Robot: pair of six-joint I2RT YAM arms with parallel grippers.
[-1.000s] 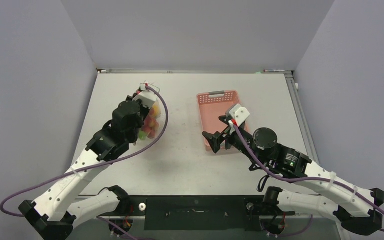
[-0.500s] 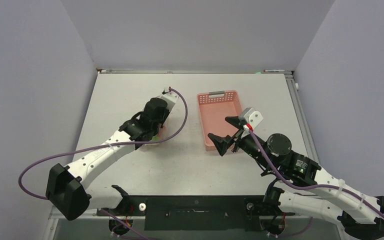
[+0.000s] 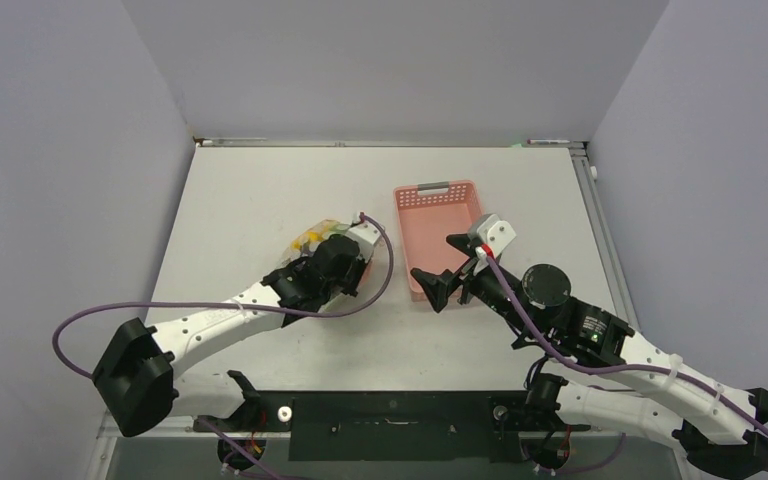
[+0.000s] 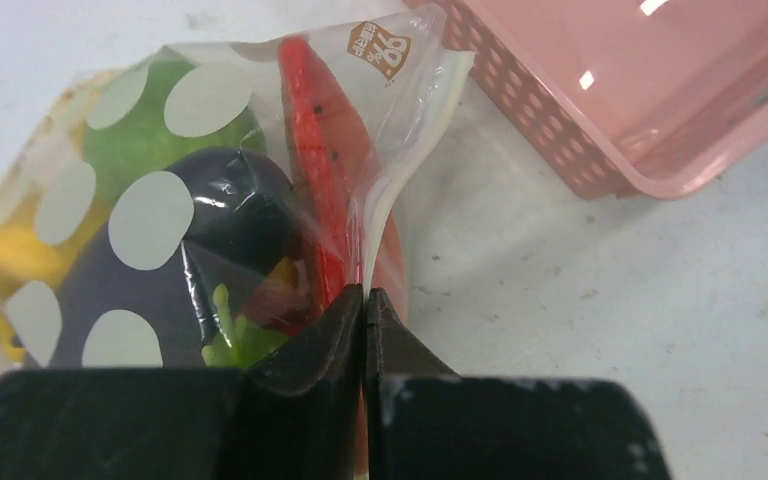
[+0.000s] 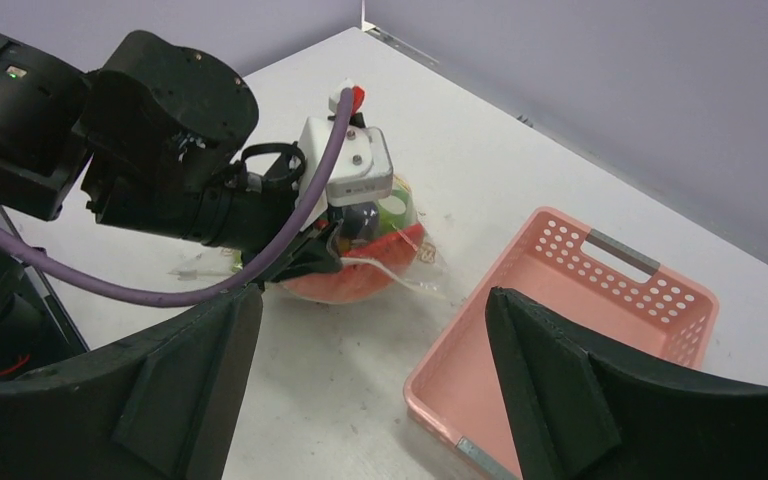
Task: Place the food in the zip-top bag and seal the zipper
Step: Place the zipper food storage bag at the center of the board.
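Note:
The zip-top bag (image 4: 200, 150) is clear with white dots and lies on the table left of the pink basket. Inside it is the food: a dark purple eggplant (image 4: 230, 200), a green piece (image 4: 135, 140), a red piece (image 4: 320, 150) and something yellow (image 4: 0, 255). My left gripper (image 4: 365, 292) is shut on the zipper (image 4: 400, 170), the whitish strip on the bag's right edge. From above, only the bag's far part (image 3: 310, 238) shows past the left wrist. My right gripper (image 3: 447, 266) hangs wide open and holds nothing, over the basket's near left corner and facing the bag (image 5: 370, 270).
The pink lattice basket (image 3: 408, 205) stands right of centre with nothing showing inside; its wall (image 5: 440, 370) runs between my right fingers. The left arm (image 5: 170, 170) and its purple cable (image 3: 385, 270) reach over the table beside the bag. Grey walls close in the table.
The left arm has brought the bag from the back left toward the table's middle and lowered it. The right gripper has opened wider and stayed near the basket's corner.

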